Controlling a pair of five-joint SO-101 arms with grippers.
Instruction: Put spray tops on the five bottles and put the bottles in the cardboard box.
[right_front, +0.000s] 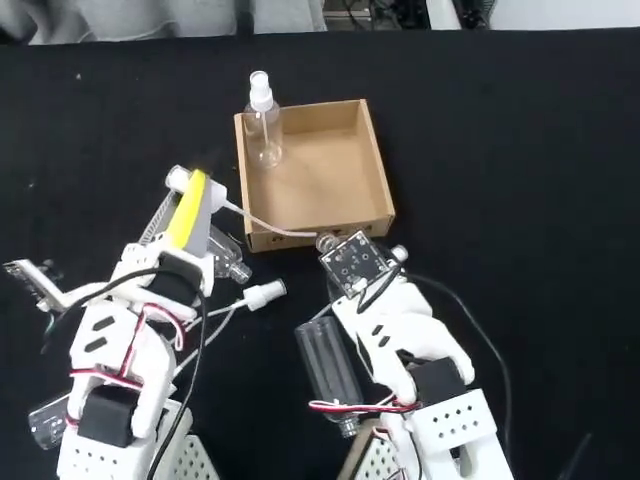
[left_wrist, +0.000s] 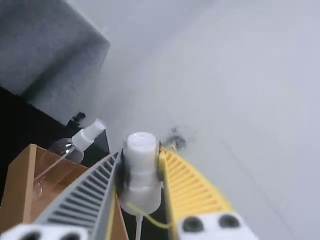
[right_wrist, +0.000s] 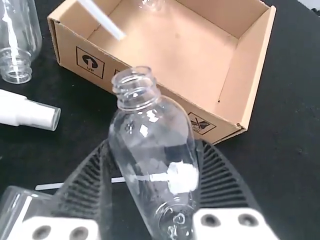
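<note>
**Step in hand: fitting a spray top to an uncapped bottle.** At centre left of the high view, the left end effector (right_front: 185, 186) is clamped on a white spray top (left_wrist: 141, 172). Its dip tube (right_front: 268, 224) runs across the lower left part of the cardboard box (right_front: 378, 165) toward the right arm. The right end effector (right_wrist: 152, 149) is closed around an open bottle (right_wrist: 150, 135), held at the box's lower edge with its neck tilted toward the box. The tube tip appears close to the neck but not yet inside it. Doing this well likely means threading the tip in first, then lining the cap up with the neck before seating it, since the thin tube may buckle. One capped bottle (right_front: 266, 125) stands in the box's upper left corner.
</note>
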